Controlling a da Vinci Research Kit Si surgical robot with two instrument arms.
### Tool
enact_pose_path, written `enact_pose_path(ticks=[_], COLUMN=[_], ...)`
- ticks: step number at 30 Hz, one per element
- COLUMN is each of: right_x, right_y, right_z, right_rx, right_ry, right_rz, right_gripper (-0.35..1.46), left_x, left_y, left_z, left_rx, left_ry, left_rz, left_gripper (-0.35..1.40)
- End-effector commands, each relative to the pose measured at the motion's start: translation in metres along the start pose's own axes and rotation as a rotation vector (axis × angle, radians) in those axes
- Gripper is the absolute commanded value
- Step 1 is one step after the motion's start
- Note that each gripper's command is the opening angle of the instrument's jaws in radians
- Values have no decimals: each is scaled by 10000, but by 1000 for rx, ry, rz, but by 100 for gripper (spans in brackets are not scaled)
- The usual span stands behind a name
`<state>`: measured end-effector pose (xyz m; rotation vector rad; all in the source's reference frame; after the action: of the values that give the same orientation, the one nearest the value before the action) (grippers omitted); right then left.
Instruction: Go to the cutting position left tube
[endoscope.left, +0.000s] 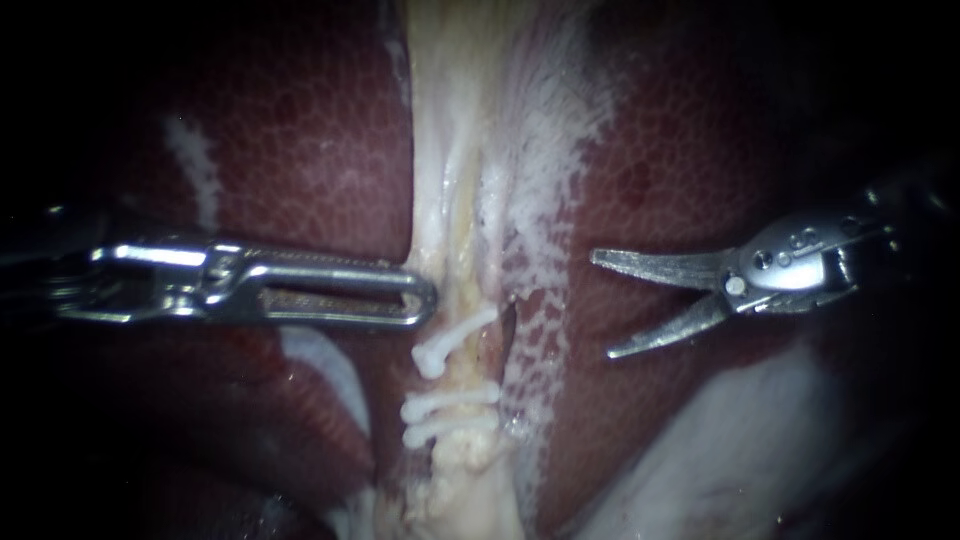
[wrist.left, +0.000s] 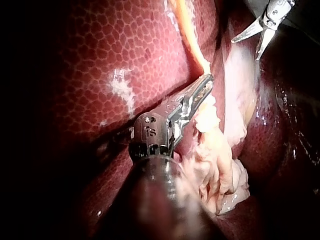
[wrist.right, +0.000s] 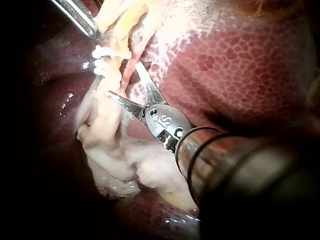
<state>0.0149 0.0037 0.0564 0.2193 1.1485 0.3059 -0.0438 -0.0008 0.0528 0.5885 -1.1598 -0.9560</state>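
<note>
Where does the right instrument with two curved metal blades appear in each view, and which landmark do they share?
Endoscope view: the right instrument comes in from the right, blades open over the dark red liver, short of the pale tissue band.
Left wrist view: it lies beyond the slim silver left instrument, across that band.
Right wrist view: its blades are open beside the white clips.
Shared landmark: the left instrument at the band.

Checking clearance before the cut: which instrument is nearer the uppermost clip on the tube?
Left. My left instrument lies with its tip close above the uppermost clip. My right instrument, jaws open, stands clearly farther off to its right, over the liver.
</note>
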Motion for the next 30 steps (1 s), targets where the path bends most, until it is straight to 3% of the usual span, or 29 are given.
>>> enact_pose_path(ticks=[1,7,13,20,30], right_x=[0,-2,-19,-47,-52], right_y=[0,0,-6,-29,-54], right_z=[0,0,7,31,64], right_rx=[-1,2,70,202,313], right_ry=[0,1,-25,-59,-59], right_rz=[0,-1,15,79,143], right_gripper=[139,139,137,132,121], left_x=[0,0,-6,-26,-54], left_y=[0,-2,-7,-22,-32], left_z=[0,-1,-9,-31,-62], left_rx=[1,1,6,20,23], left_ry=[0,0,2,5,-32], left_rz=[0,0,-4,-16,-22], left_gripper=[-35,-35,-35,-35,-35])
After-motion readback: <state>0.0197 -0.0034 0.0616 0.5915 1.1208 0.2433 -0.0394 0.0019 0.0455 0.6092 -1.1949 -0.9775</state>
